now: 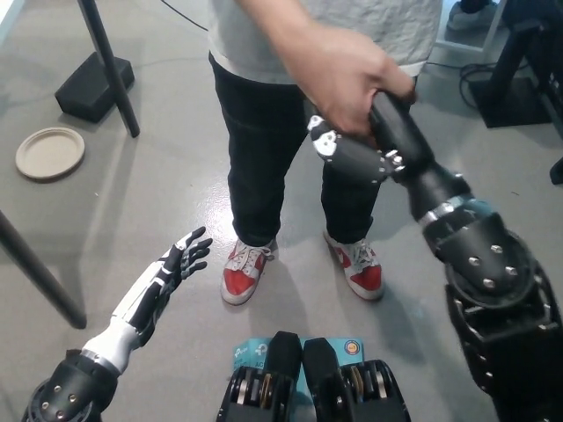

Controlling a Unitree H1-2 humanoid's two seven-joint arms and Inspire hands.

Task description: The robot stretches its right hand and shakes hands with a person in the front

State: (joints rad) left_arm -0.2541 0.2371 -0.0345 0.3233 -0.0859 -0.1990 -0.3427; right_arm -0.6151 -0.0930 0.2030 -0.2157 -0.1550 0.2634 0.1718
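Observation:
A person in a grey shirt, black trousers [264,149] and red-and-white shoes stands right in front of me. The person's hand [343,75] is wrapped over my black right hand [356,149], which is raised high at the picture's upper middle and clasped in the handshake. My right forearm runs down to the lower right. My white left hand [180,259] rests low at the lower left, open, fingers spread, pointing toward the person's shoe [242,272].
A round beige plate [50,152] lies on the grey floor at the left. Black stand legs [110,66] and a black base block [95,86] are at the upper left. Dark equipment and cables crowd the upper right.

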